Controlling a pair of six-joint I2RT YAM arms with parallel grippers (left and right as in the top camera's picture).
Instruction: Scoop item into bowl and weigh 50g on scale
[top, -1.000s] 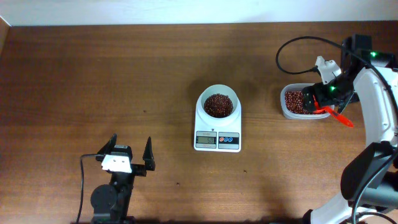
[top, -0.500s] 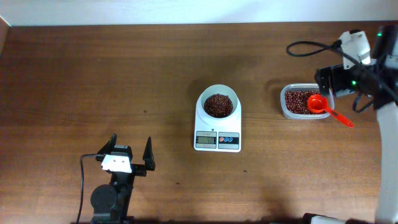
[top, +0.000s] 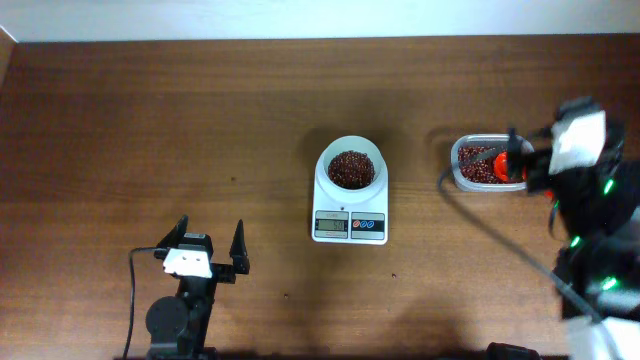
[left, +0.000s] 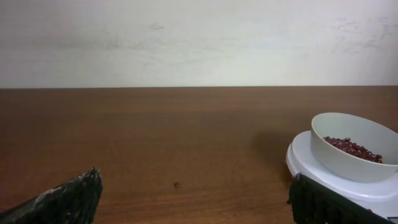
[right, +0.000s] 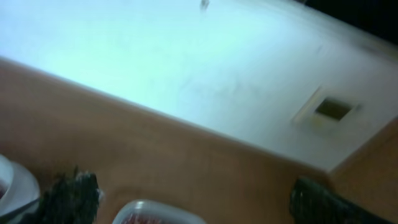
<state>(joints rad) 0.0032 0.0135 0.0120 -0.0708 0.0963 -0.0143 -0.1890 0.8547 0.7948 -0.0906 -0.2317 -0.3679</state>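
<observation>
The white bowl (top: 351, 152) holds dark red-brown beans (top: 351, 168) and stands on the white scale (top: 350, 226). It also shows at the right of the left wrist view (left: 348, 146). More beans lie in a clear tub (top: 468, 170) at the right, with a red scoop (top: 508, 168) resting in it. My right gripper (top: 522, 160) is open and empty at the tub's right end; the right wrist view (right: 193, 186) is blurred and shows the tub (right: 155, 214) below the spread fingers. My left gripper (top: 210, 245) is open and empty at the front left (left: 194, 180).
The right arm (top: 590, 230) runs along the table's right side with its black cable (top: 490, 225) looping over the wood in front of the tub. A pale wall (left: 199, 37) stands behind the table's far edge.
The right gripper let go of the red scoop, which now lies in the tub. The right arm swung up. The left arm, bowl and scale have not moved.
</observation>
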